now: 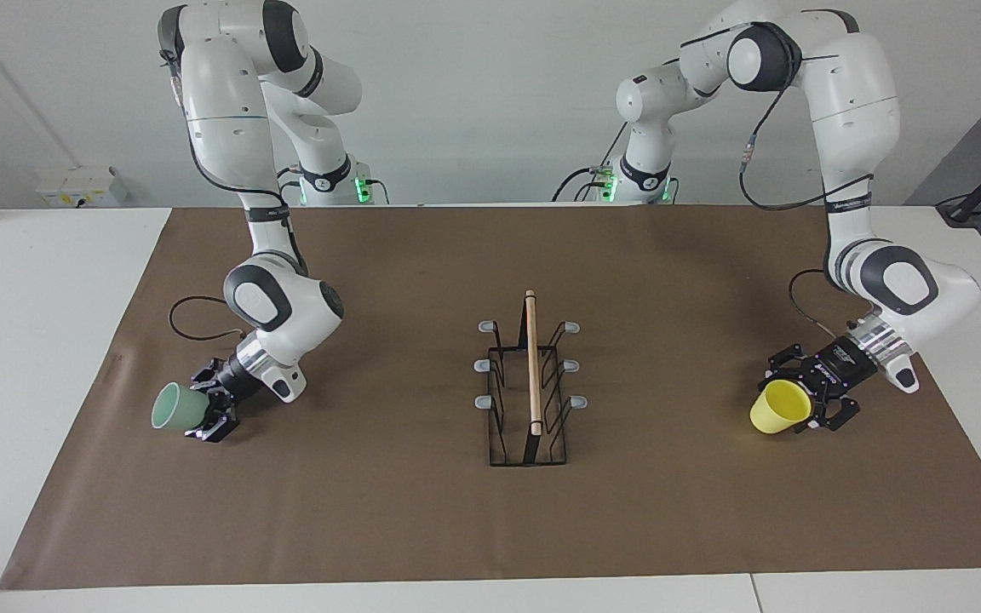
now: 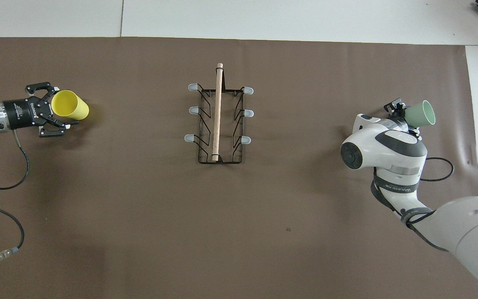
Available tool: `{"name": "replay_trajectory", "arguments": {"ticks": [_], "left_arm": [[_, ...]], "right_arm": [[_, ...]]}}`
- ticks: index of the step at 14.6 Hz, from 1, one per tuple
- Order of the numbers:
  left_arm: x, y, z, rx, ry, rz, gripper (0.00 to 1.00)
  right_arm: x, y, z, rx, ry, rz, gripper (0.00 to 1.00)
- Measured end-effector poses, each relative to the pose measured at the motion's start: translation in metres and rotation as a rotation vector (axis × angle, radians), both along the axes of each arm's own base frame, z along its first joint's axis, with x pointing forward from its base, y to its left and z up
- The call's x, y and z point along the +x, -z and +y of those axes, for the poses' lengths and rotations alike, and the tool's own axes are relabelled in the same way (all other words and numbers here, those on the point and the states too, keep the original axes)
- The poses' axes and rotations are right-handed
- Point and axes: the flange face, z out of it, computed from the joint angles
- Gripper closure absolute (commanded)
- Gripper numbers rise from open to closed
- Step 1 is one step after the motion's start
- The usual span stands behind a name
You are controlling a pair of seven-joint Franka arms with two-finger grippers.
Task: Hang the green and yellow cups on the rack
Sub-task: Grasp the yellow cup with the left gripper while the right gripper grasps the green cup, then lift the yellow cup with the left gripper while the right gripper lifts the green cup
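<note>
In the facing view, the rack (image 1: 531,385) was seen in the middle of the brown mat (image 1: 371,511): a black wire stand with a light wooden rod along its top and three grey-tipped prongs at each side, all of them bare. Toward the right arm's end of the table, the green cup (image 1: 174,408), pale mint and tapered, was turned on its side with its mouth pointing away from the rack. Its narrow base end was between the closing fingers of the right gripper (image 1: 205,415); whether the cup touched the mat could not be told. Toward the left arm's end, the yellow cup (image 1: 780,408), bright and of the same shape, was standing upright on the mat. The left gripper (image 1: 804,397) was placed low at its mouth, with the fingers spread apart on either side of the rim and not closed on it. In the overhead view, the yellow cup (image 2: 71,105) was shown with its mouth facing up. The green cup (image 2: 420,114) was seen projecting from the right gripper (image 2: 403,114), which was partly hidden under the arm's own wrist. Both cups were well apart from the rack.
</note>
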Motion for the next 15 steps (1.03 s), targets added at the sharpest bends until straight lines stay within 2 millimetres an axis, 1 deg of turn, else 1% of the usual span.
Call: {"name": "replay_trajectory", "arguments": {"ticks": [1, 2, 3, 4, 7, 9, 10, 13, 15], "left_arm": [[-0.001, 0.001, 0.000, 0.003, 0.001, -0.001, 0.14], [-0.002, 0.003, -0.001, 0.005, 0.004, -0.002, 0.28], [-0.002, 0.005, -0.003, 0.008, 0.010, -0.004, 0.56], [-0.003, 0.007, -0.006, 0.011, 0.015, -0.006, 1.00], [-0.001, 0.004, -0.011, 0.027, 0.054, -0.047, 1.00], [-0.001, 0.002, -0.009, 0.043, 0.075, -0.081, 1.00], [0.000, -0.003, -0.008, 0.052, 0.083, -0.100, 1.00], [0.005, -0.030, -0.009, 0.105, 0.136, -0.213, 1.00], [0.010, -0.050, -0.009, 0.179, 0.178, -0.299, 1.00]], "right_arm": [[0.000, 0.000, 0.000, -0.002, -0.003, 0.001, 1.00], [0.000, -0.001, 0.000, -0.004, -0.005, 0.002, 1.00], [0.001, -0.003, 0.001, -0.007, -0.009, 0.004, 1.00], [0.003, -0.007, 0.002, -0.004, -0.007, 0.003, 1.00], [0.009, -0.035, 0.008, 0.085, 0.045, 0.018, 1.00], [0.012, -0.062, 0.017, 0.147, 0.075, 0.008, 1.00], [0.012, -0.077, 0.025, 0.196, 0.102, 0.002, 1.00], [0.008, -0.120, 0.046, 0.384, 0.208, -0.013, 1.00], [0.004, -0.147, 0.058, 0.519, 0.282, -0.031, 1.00]]}}
